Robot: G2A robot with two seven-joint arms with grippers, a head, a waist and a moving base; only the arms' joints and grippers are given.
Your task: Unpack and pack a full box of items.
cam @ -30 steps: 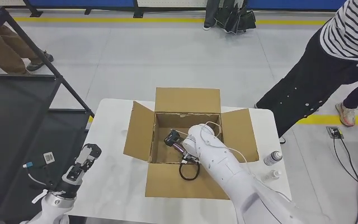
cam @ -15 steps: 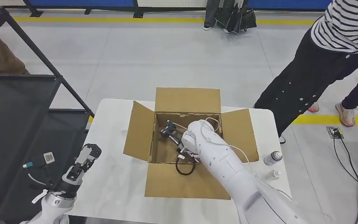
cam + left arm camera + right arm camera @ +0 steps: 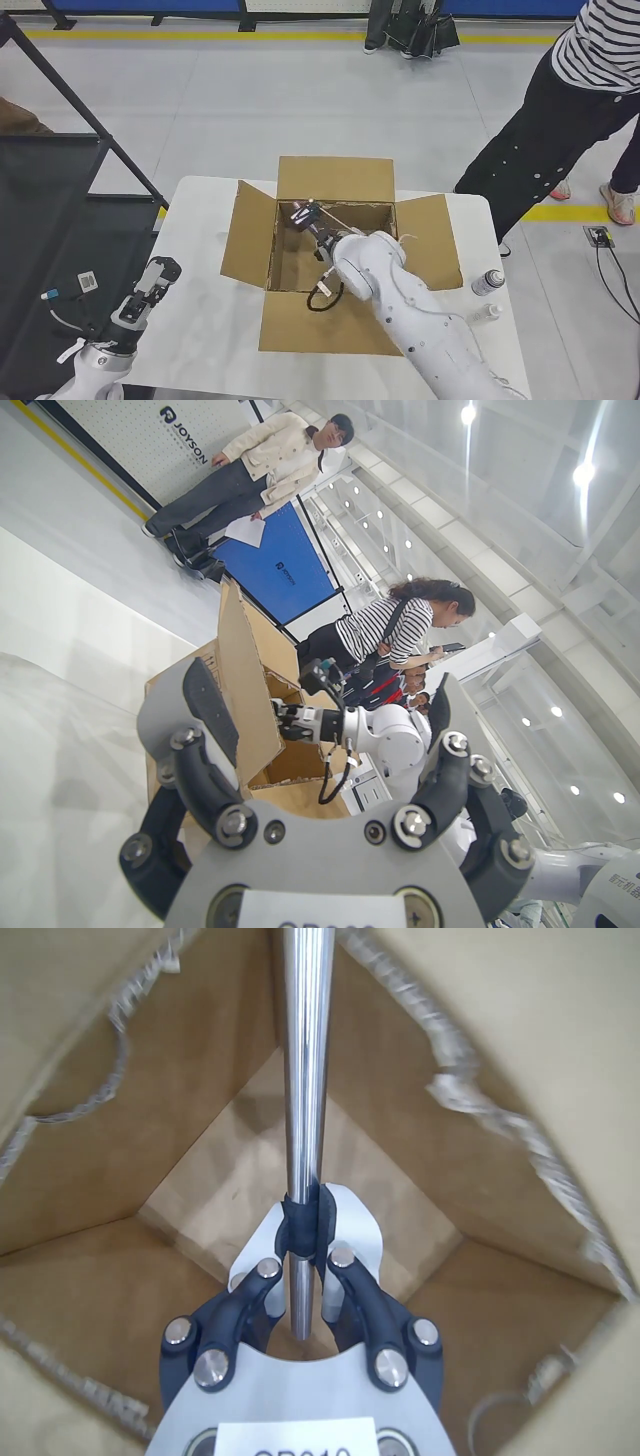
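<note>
While the box (image 3: 335, 178) stands open on the table (image 3: 200, 310) in the top view, its four flaps spread outward, the right arm is bent down into it. The right gripper (image 3: 303, 214) sits at the box's far left inner corner. The left gripper (image 3: 163, 268) hangs by the table's left edge, well apart from the box. Two bottles (image 3: 487, 284) stand near the table's right edge, just beyond the right flap.

From the left wrist, the left gripper's fingers (image 3: 210, 705) are spread wide with nothing between them. Beyond them stands the box, with the right gripper dipped inside it behind a raised flap.

From the right wrist, the right gripper is clamped on a shiny metal rod (image 3: 305, 1078), its dark pads (image 3: 327, 1215) pressed against both sides. A short end of the rod pokes back toward the wrist, and the long part runs out past the picture's edge. Below lie the box's brown floor and one inner corner, with ragged whitish shreds along the wall tops.
</note>
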